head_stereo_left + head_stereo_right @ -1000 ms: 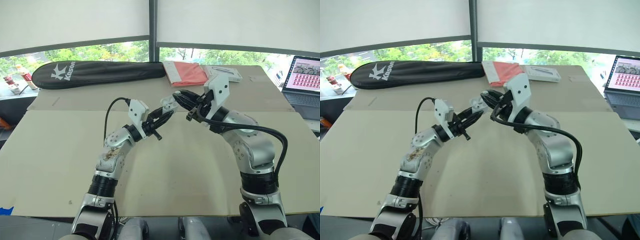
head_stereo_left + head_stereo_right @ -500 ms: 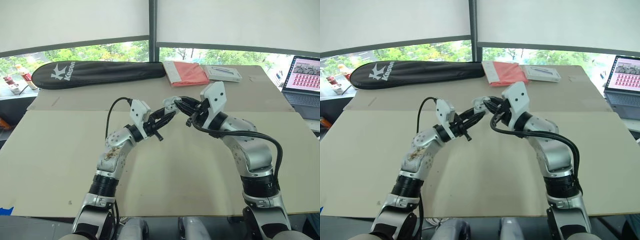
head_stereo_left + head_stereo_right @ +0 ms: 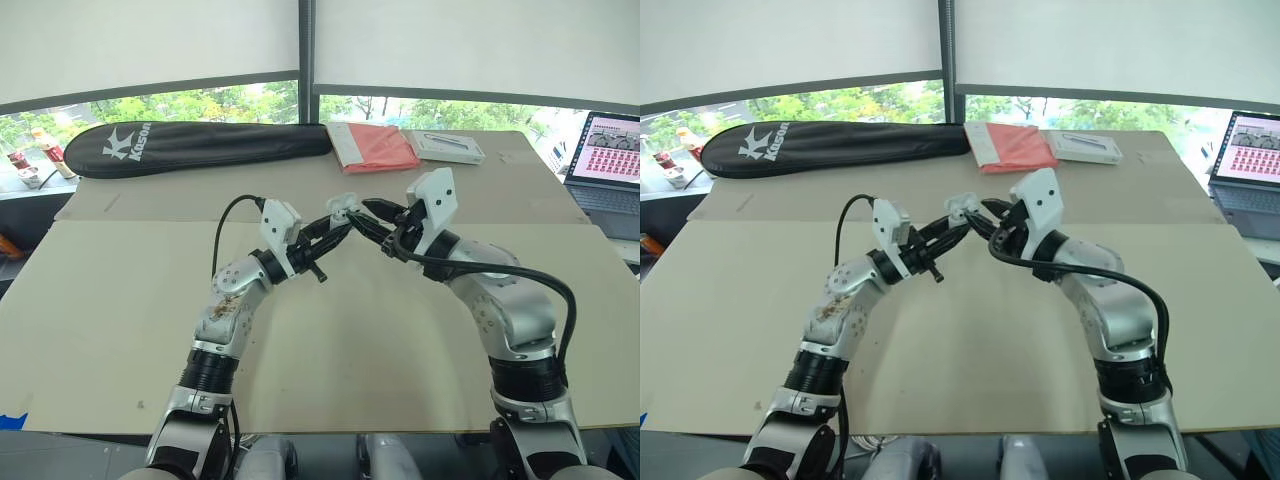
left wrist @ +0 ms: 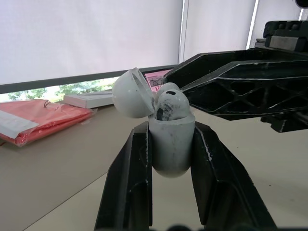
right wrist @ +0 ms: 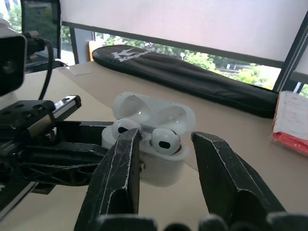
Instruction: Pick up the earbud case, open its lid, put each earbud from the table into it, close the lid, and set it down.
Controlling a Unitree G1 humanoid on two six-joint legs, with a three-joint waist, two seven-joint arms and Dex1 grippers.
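My left gripper (image 3: 336,222) is shut on the white earbud case (image 3: 343,207), holding it up above the middle of the table (image 3: 330,330). In the left wrist view the case (image 4: 172,144) sits upright between the fingers (image 4: 137,163) with its lid (image 4: 132,93) swung open. Two white earbuds (image 5: 126,126) (image 5: 163,139) sit in the case's sockets. My right gripper (image 3: 366,216) is open, its tips right beside the case's mouth. In the right wrist view its fingers (image 5: 126,159) stand apart in front of the case (image 5: 154,166).
A long black racket bag (image 3: 200,145) lies along the far left of the table. A red packet (image 3: 372,147) and a flat white box (image 3: 450,148) lie at the far middle. A laptop (image 3: 605,160) stands open off the right edge.
My right gripper came down from behind the case to its open mouth, then drew back slightly to the right. The left gripper kept the case still.
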